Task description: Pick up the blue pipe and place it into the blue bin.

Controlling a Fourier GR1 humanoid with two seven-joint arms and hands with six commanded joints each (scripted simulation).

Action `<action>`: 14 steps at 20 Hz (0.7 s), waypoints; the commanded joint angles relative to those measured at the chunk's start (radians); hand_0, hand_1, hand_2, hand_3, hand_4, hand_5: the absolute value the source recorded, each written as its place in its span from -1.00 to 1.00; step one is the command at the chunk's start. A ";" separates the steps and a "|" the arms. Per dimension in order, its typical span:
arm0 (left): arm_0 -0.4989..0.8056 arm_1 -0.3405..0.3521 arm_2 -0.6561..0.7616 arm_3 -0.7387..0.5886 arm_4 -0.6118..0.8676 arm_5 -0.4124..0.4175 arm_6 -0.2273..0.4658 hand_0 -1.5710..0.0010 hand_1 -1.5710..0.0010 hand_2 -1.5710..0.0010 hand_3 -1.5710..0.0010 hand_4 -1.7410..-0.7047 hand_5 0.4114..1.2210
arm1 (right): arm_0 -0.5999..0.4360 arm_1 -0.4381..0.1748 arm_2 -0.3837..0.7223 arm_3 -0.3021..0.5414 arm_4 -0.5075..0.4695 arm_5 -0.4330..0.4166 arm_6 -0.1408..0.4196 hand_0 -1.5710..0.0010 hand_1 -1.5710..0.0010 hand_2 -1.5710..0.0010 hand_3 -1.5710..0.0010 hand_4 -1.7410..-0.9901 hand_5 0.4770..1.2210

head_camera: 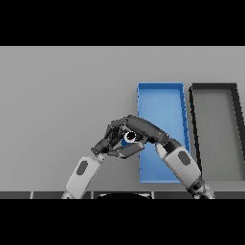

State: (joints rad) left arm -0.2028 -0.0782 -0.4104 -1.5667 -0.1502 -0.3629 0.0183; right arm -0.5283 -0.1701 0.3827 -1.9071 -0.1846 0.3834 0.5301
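The blue pipe (128, 138) shows end-on just left of the blue bin (160, 103), only its round end visible between dark fingers. My right hand (139, 128) reaches in from the lower right across the bin's left wall, with fingers curled over the pipe and the thumb under it. My left hand (108, 141) comes up from the lower left and sits right against the pipe's left side with loosely bent fingers. Whether it touches the pipe is hidden. The pipe's body is covered by the hands.
A black bin (217, 88) stands right of the blue bin, close beside it. My right forearm (182, 162) lies over the blue bin's near part. Grey table (62, 95) spreads to the left and back.
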 commanded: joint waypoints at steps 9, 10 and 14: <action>0.000 -0.055 0.048 0.005 0.023 -0.048 0.002 -1.00 -1.00 -1.00 -0.83 -0.96 1.00 | -0.003 0.011 0.050 0.014 -0.011 -0.050 -0.106 -0.88 -0.88 -0.89 -0.78 -0.87 0.60; -0.002 -0.059 0.052 0.009 0.014 -0.050 0.003 -1.00 -1.00 -1.00 -0.83 -0.97 1.00 | 0.001 -0.001 0.055 0.012 -0.011 -0.052 -0.125 -0.91 -0.91 -0.91 -0.83 -0.90 0.68; 0.007 -0.054 0.064 -0.001 -0.013 -0.052 -0.007 -1.00 -1.00 -1.00 -0.81 -0.98 1.00 | 0.012 0.015 0.073 0.021 -0.007 -0.102 -0.167 -0.96 -0.96 -0.96 -0.93 -0.96 0.87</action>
State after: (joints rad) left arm -0.1963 -0.1323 -0.3461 -1.5672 -0.1631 -0.4149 0.0109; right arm -0.5169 -0.1547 0.4549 -1.8860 -0.1946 0.2814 0.3573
